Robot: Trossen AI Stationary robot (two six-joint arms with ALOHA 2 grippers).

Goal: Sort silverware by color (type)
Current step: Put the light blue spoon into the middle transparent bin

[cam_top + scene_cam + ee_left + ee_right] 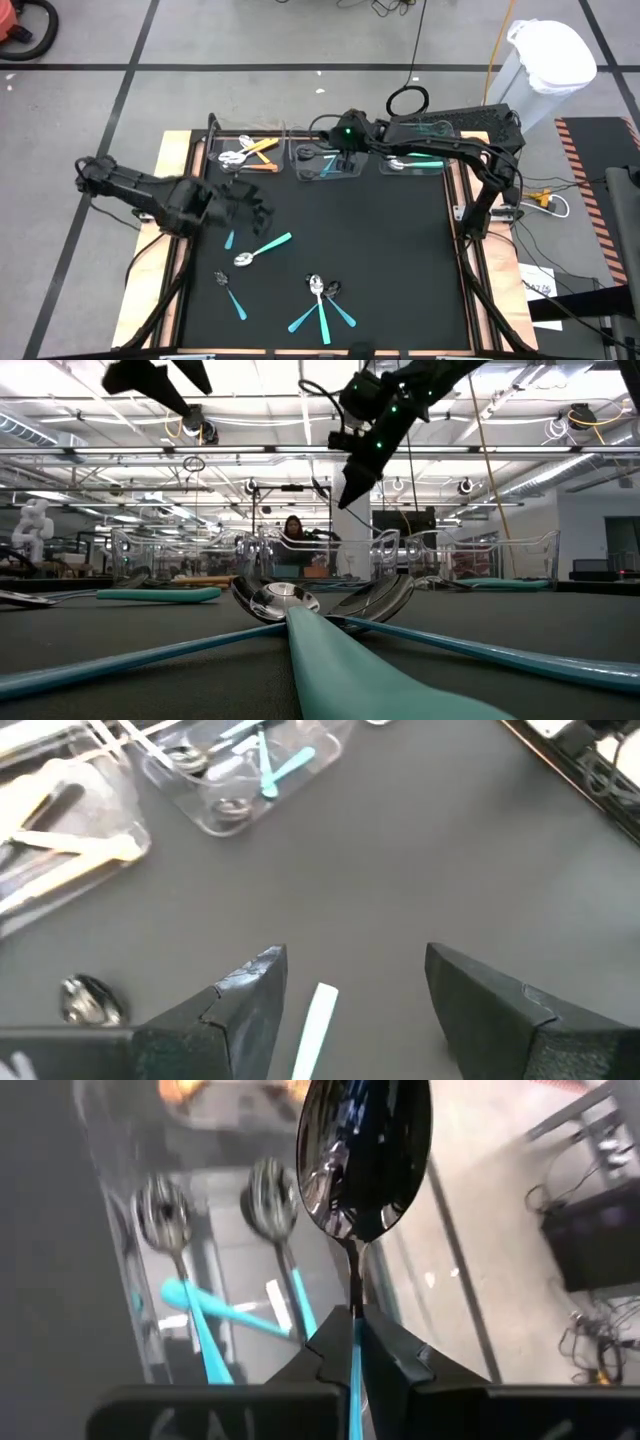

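Several spoons lie on the black mat: a teal-handled silver one [262, 248], a short teal handle [229, 238], a dark-bowled one [230, 292] and a cluster of three [320, 300] near the near edge. My left gripper [245, 207] hovers open over the mat's left part. In its wrist view the fingers [250, 1005] stand on either side of a teal handle [315, 1030] without touching it. My right gripper [338, 155] is above the middle clear bin [325, 165], shut on a dark-bowled, teal-handled spoon [365, 1155]. My right gripper pinches the spoon's thin teal handle [354, 1345] between its two fingertips. The handle runs along the fingers and the dark shiny bowl [365, 1160] sticks out beyond them. The fingers point down from above, and the spoon is lifted clear over the middle bin.
Three clear bins stand along the mat's far edge. The left one [248, 152] holds orange-handled spoons, the middle one holds teal-handled spoons [200, 1315], and the right one [410, 162] holds a teal one. A dark spoon bowl [90, 1000] lies beside my left gripper. Bare mat lies at centre and right.
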